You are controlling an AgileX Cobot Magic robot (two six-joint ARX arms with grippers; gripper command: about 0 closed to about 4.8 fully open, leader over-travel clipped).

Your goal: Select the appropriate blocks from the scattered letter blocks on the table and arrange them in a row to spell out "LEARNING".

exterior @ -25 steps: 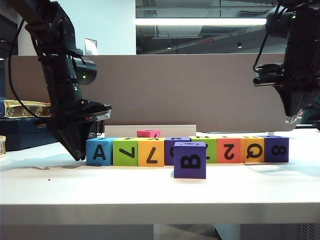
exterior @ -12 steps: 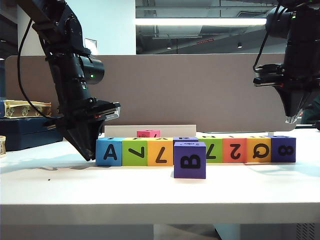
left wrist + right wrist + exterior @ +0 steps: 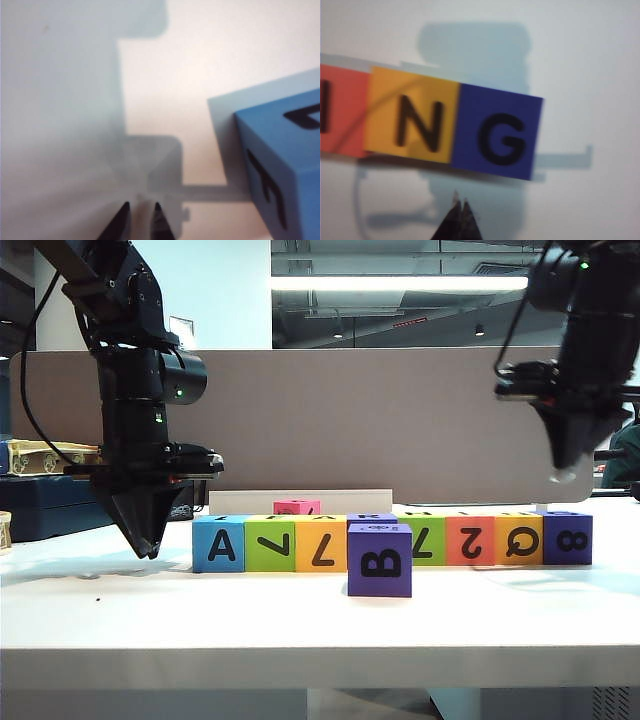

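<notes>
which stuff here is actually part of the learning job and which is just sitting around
Part of the job:
- row of letter blocks on the table
- left gripper, shut, beside the blue end block
- right gripper, shut, above the purple end block

Lying about:
- purple B block before the row
- pink block behind it
- partition board

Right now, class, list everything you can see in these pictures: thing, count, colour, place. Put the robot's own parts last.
Row of blocks: eight; blue, green, yellow-orange, purple, green, red-pink, orange, purple; side by side across the table.
Purple block: one; marked B, in front of the row.
Pink block: one; behind the row.
Table: one; white.
Partition board: one; grey-brown, behind the table.
Left gripper: black, nearly shut, empty, beside the row's blue end.
Right gripper: black, shut, empty, above the row's other end.
</notes>
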